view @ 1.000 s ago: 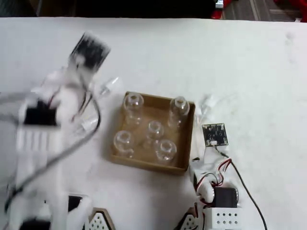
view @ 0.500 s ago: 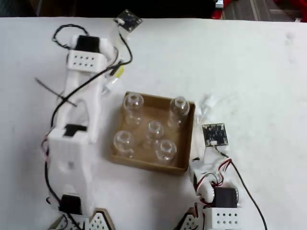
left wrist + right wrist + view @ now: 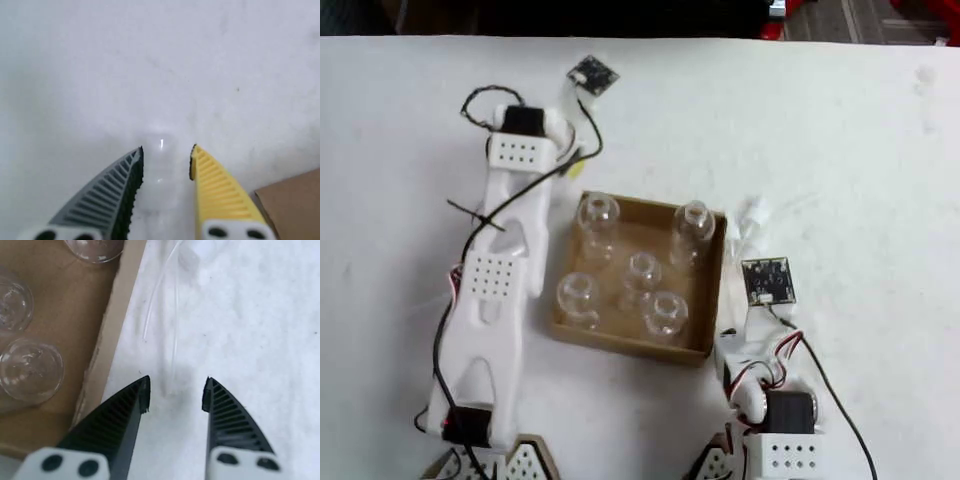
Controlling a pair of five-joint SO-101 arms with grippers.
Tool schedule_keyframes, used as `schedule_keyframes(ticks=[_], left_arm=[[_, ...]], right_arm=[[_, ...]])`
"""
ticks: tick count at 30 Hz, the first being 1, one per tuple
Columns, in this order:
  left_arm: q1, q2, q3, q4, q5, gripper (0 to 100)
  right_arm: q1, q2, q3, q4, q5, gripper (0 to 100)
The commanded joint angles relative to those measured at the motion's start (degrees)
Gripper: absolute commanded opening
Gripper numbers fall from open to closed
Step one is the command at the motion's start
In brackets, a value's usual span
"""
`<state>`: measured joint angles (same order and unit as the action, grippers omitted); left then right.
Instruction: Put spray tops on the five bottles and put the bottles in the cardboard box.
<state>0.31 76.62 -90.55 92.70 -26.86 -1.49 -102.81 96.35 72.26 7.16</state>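
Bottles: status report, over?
Left gripper open around a spray top. Right gripper open beside box, tube ahead. Five bottles standing in box.

Your white table [image 3: 840, 150] bears the cardboard box [image 3: 630, 346], and a clear spray top [image 3: 162, 167] lies between the left fingers [image 3: 117, 192].

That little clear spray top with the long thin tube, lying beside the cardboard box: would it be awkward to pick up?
Probably light: the spray top looks like small, clear plastic. Its thin tube looks slightly curved, so it would likely flex and swing when lifted. The smooth head might also slip or twist between closing jaws.
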Motion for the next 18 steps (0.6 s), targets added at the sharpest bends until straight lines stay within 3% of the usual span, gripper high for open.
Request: schedule_keyframes(ticks=[1,13,18], left_arm=[[-0.9,0.7,-3.1,-0.2,-0.4,15],[-3.4,2.5,-3.1,0.8,-1.4,15],[-2.9,2.1,-3.4,4.7,-7.6,3]], right_arm=[[-0.1,-0.2,0.5,0.5,0.1,15.2],[0.0,-0.2,0.5,0.5,0.1,15.2],[0.0,-0.2,0.5,0.5,0.1,15.2]])
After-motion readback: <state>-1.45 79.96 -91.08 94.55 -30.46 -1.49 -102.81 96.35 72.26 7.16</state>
